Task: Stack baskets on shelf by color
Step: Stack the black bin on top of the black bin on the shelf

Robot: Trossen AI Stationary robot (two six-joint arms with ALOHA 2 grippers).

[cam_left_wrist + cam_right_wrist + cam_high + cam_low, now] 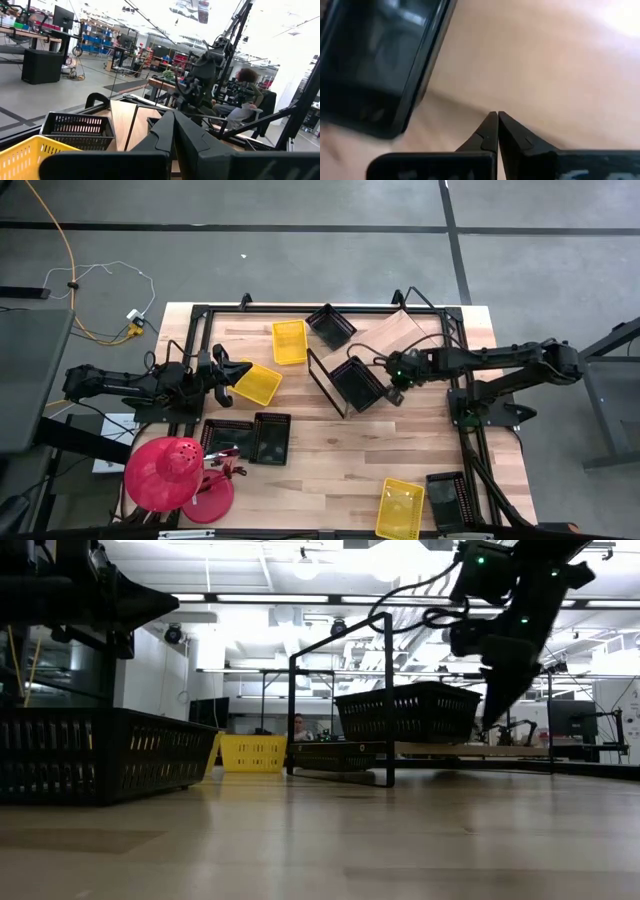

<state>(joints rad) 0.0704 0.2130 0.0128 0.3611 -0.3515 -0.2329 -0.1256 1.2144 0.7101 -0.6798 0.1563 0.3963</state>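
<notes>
Sitting on the slanted shelf [385, 340] near the middle of the counter [340, 465] is one black basket [358, 383], empty as far as the high view shows, at the shelf's lower end inside the thin black frame; the right hand [398, 375] hangs just beside that basket's right side, fingers pressed together and pinching nothing, which the right wrist view confirms with the two tips meeting over bare wood; a second black basket [331, 326] lies tilted near the far edge, just beside the shelf's upper end, and a yellow basket [289, 341] lies to its left, both empty; another yellow basket [258, 382] lies at an angle toward the left edge, with the left hand [224, 370] held well above its left end, fingers pressed together and gripping nothing that can be seen; two black baskets [248, 439] lie side by side toward the near-left part of the counter, the left one's short side against the right one's long side; a yellow basket [400, 508] and a black basket [445, 502] lie side by side at the near edge toward the right corner; a red dome-shaped object [165, 472] sits over the near-left corner, just beside the paired black baskets; a person [245, 97] sits in the room beyond the counter in the left wrist view.
</notes>
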